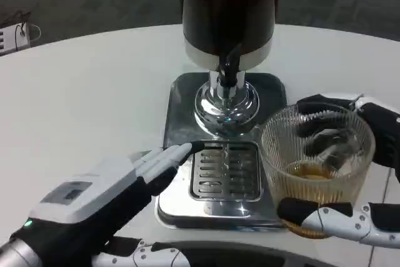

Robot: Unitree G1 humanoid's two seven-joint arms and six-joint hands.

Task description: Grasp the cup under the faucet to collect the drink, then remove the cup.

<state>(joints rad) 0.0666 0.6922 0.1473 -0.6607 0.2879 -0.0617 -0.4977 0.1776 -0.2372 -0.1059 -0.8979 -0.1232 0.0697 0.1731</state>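
A ribbed clear glass cup with a little amber drink in its bottom is held in the air right of the drip tray. My right hand grips the cup, fingers behind it and thumb across its front base. The dark drink dispenser stands at the back, its faucet above the chrome base. My left hand hovers open above the table, its fingertips not touching the tray's rim.
The steel base plate under the dispenser sits mid-table. Bare white table spreads to the left and behind. A white power strip lies beyond the table's far left edge.
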